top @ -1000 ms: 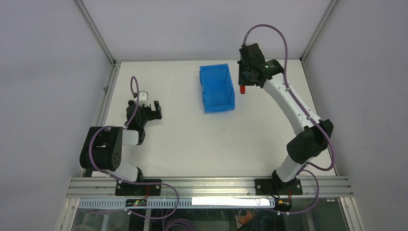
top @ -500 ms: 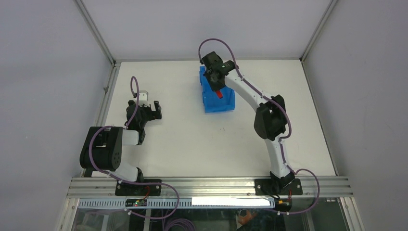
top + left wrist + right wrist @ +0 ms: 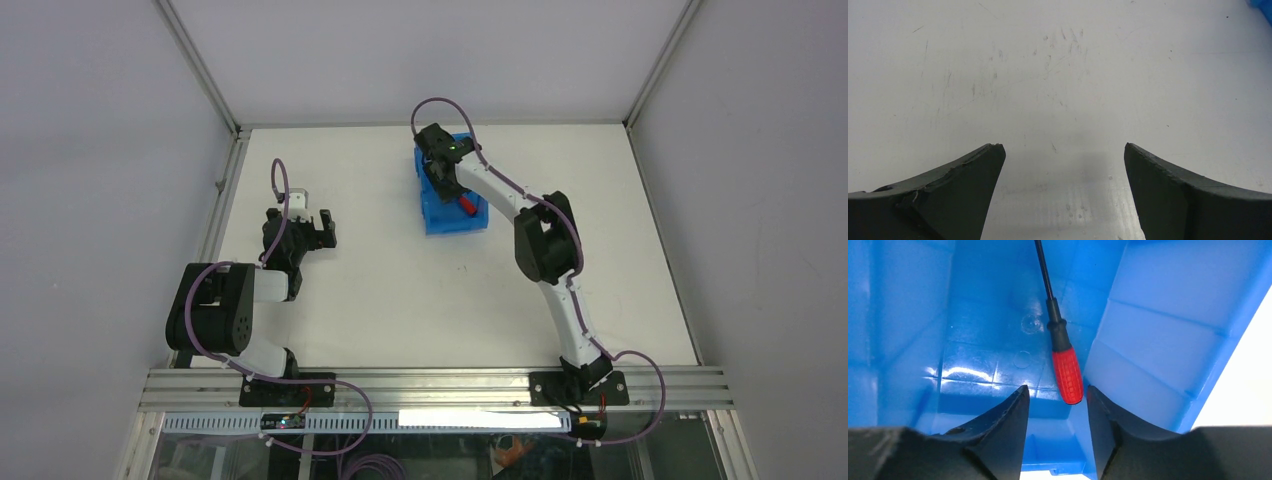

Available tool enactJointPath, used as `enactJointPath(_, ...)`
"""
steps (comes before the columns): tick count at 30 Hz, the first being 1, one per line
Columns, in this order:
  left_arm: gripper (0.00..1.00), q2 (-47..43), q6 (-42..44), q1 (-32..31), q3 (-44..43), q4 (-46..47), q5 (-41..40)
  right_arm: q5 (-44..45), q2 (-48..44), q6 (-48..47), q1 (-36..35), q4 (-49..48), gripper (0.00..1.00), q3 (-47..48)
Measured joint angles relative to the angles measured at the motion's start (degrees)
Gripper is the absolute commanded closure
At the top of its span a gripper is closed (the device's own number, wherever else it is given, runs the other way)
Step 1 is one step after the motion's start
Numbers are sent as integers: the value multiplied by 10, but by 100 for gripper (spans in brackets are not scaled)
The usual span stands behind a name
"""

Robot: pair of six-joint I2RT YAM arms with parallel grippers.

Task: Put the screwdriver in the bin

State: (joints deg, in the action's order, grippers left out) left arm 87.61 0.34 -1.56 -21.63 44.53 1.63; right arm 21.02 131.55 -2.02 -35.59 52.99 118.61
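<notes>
The blue bin (image 3: 432, 216) stands at the back middle of the table. The screwdriver (image 3: 466, 205), with a red handle and dark shaft, lies inside it near the right wall. My right gripper (image 3: 443, 172) hangs over the bin, pointing down into it. In the right wrist view its jaws (image 3: 1057, 392) are parted. The red handle (image 3: 1067, 374) lies on the bin floor just beyond the fingertips, touching neither, beside the sloping bin wall (image 3: 1158, 330). My left gripper (image 3: 318, 228) is open and empty at the left; its wrist view (image 3: 1063, 150) shows bare table and a bit of the blue bin at the top right corner.
White table surface (image 3: 400, 300) inside a framed enclosure with grey walls. A metal rail (image 3: 440, 385) runs along the near edge, where both arm bases sit. The right arm's elbow (image 3: 545, 240) stands right of the bin.
The right arm swung left from beside the bin's right side to over the bin, carrying the screwdriver. The screwdriver now lies loose in the bin. The left arm has not moved.
</notes>
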Motion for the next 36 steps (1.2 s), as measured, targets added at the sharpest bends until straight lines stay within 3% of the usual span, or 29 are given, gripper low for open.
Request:
enactJointPath(5,1,0,0,0,0,0,0,6,-4,9,0,-5,33,0)
enactJointPath(8,1,0,0,0,0,0,0,1,-24,19,0,-10,8,-6)
enactJointPath(10,1,0,0,0,0,0,0,-4,-63,28,0,-19,1,-28)
enactJointPath(17,1,0,0,0,0,0,0,21,-222,68,8,-37,1,-72)
enactJointPath(21,1,0,0,0,0,0,0,50,-269,108,46,-24,1,-87)
enactJointPath(30,1,0,0,0,0,0,0,30,-312,157,287,-3,1,-228)
enactJointPath(36,1,0,0,0,0,0,0,-11,-338,160,420,-4,1,-270)
